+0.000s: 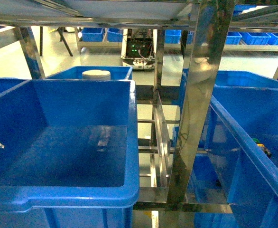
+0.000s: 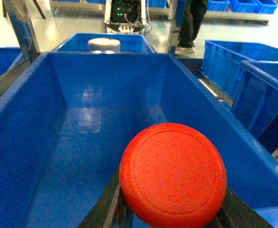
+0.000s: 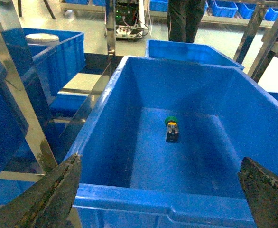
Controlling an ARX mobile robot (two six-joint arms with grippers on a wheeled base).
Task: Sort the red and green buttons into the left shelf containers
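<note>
The red button [image 2: 173, 173] fills the lower left wrist view, cap toward the camera. My left gripper [image 2: 173, 192] is shut on it, and its dark fingers [image 2: 111, 204] show on both sides below the cap. It hangs over the large blue left shelf container [image 2: 25, 118], which is bare inside in the head view [image 1: 132, 142]. The green button [image 3: 171, 129] lies on its side on the floor of the right blue bin [image 3: 129, 194], and shows small in the head view [image 1: 261, 147]. My right gripper [image 3: 160, 161] is open above that bin's near rim with nothing between its fingers [image 3: 58, 194].
A steel rack post [image 1: 196, 109] stands between the two bins. A white round lid [image 1: 96, 74] sits in a blue bin behind the left one. A wired cart [image 1: 139, 50] and a person's legs [image 3: 184, 19] stand on the floor beyond, with more blue bins [image 1: 255, 38] behind.
</note>
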